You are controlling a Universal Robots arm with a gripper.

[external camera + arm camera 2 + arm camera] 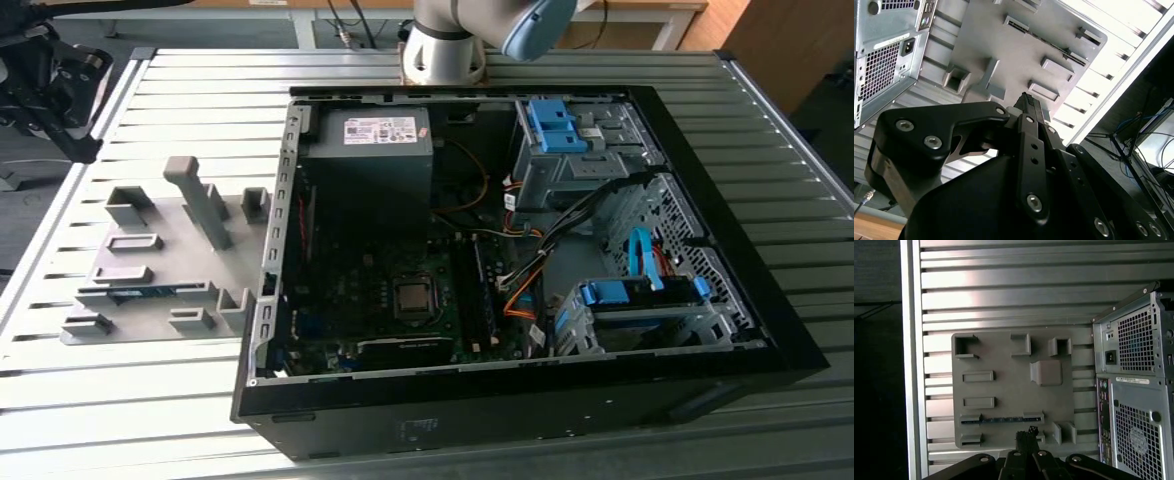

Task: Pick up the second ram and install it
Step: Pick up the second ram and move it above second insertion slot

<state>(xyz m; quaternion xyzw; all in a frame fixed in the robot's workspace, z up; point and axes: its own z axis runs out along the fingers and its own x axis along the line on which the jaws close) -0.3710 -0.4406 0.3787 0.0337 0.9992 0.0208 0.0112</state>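
Note:
The second ram (1003, 419) is a thin blue-green stick standing on edge in a slot of the grey holder plate (1009, 390). In the exterior view the ram (147, 293) sits low on that plate (160, 235), to the left of the open computer case (534, 380). My gripper (1026, 434) hangs well above the plate, and its dark tips line up just beside the ram's slot. In the second wrist view the gripper (1029, 104) has its fingers pressed together with nothing between them.
The case lies open on the slatted metal table (120, 400), with the motherboard (400, 300), its long memory slots (470, 290), cables and blue drive clips (554, 125) inside. The case's rear panel (1134, 390) stands close beside the plate. Several grey holder blocks (200, 200) rise from the plate.

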